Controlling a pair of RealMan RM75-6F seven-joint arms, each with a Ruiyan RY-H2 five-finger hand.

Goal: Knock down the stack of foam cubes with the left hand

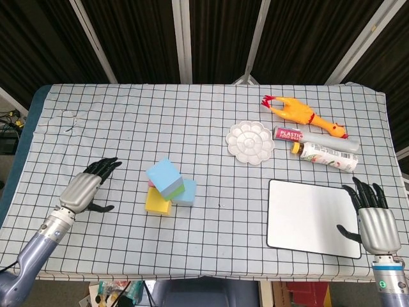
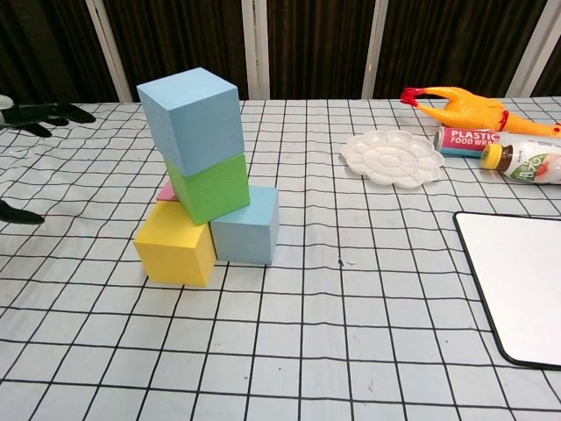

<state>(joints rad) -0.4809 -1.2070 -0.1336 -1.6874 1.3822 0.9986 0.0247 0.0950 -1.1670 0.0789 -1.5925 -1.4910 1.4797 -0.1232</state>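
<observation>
The stack of foam cubes (image 1: 169,186) stands upright left of the table's middle. A light blue cube (image 2: 193,119) tops a green cube (image 2: 210,187); below sit a yellow cube (image 2: 175,243), a second blue cube (image 2: 248,225) and a partly hidden pink cube (image 2: 166,190). My left hand (image 1: 84,188) hovers open to the left of the stack, fingers apart, a gap between it and the cubes. In the chest view only its dark fingertips (image 2: 39,114) show at the left edge. My right hand (image 1: 373,219) stays open at the near right edge.
A white board (image 1: 313,218) lies at the near right. Behind it are a white paint palette (image 1: 250,142), a rubber chicken (image 1: 304,115), a plastic wrap box (image 1: 316,139) and a bottle (image 1: 328,156). The checked cloth (image 1: 115,128) covers the table.
</observation>
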